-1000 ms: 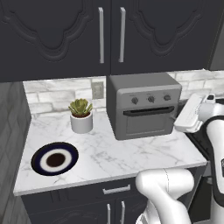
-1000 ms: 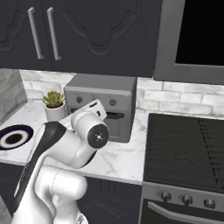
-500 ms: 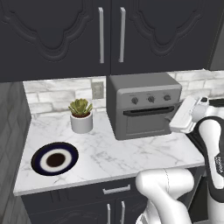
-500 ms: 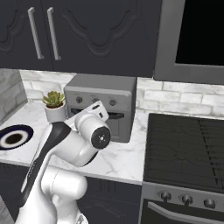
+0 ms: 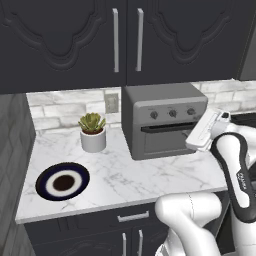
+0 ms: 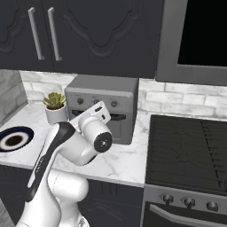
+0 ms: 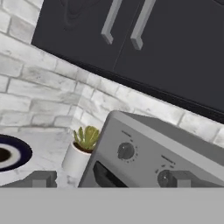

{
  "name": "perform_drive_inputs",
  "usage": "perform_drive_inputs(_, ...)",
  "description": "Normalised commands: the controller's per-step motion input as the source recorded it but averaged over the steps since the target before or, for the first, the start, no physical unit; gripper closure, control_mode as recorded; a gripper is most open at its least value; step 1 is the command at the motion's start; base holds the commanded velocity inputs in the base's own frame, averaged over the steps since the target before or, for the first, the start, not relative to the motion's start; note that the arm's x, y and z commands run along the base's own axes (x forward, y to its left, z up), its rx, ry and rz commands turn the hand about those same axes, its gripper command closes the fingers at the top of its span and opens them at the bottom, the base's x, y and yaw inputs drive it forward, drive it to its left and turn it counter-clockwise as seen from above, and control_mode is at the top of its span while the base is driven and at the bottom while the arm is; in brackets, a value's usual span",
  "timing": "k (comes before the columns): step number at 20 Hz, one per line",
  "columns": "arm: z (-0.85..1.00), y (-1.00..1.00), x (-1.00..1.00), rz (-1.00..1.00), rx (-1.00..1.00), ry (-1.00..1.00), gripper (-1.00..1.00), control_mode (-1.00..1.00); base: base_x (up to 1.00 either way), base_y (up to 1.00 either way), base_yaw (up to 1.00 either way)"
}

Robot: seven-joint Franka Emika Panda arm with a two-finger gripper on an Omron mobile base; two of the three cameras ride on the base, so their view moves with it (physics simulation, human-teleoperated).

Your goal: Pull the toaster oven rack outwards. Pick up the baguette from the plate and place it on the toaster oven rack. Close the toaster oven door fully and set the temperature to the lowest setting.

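From my left base cam, the toaster oven (image 5: 167,120) sits at the back of the marble counter (image 5: 125,172) with its door (image 5: 167,141) shut and all three knobs across the top panel. A little potted succulent (image 5: 92,132) is just left of it, and the plate (image 5: 63,181) lies near the counter's front left corner, well apart from the oven. I can't make out any baguette on it, just the dark brown centre. The arm's white hand hangs right in front of the oven's right edge.

Right base cam: same oven (image 6: 103,106), partly hidden behind my arm, with the stove (image 6: 190,150) off to the right and the plate (image 6: 14,139) at the far left.

Hand cam: the claw (image 7: 111,179) is spread wide with nothing between the fingertips (image 7: 40,179), looking at the oven (image 7: 153,153) up close at a tilt, two knobs showing, succulent (image 7: 83,151) and plate (image 7: 11,153) beyond.
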Motion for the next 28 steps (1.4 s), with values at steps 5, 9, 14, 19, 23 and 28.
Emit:
perform_drive_inputs(5,0.00,0.00,0.14,-0.02,0.00,0.00,-1.00,-1.00,0.00,0.00,0.00)
perform_drive_inputs(9,0.00,0.00,0.09,-0.06,0.00,0.03,-1.00,-1.00,0.00,0.00,0.00)
perform_drive_inputs(14,0.00,0.00,0.13,-0.08,0.00,0.00,-1.00,-1.00,0.00,0.00,0.00)
perform_drive_inputs(19,0.00,0.00,0.13,-0.07,0.00,0.00,-1.00,-1.00,0.00,0.00,0.00)
perform_drive_inputs(23,0.00,0.00,0.16,-0.05,0.00,0.00,-1.00,-1.00,0.00,0.00,0.00)
perform_drive_inputs(28,0.00,0.00,0.18,-0.02,0.02,0.00,-1.00,-1.00,0.00,0.00,0.00)
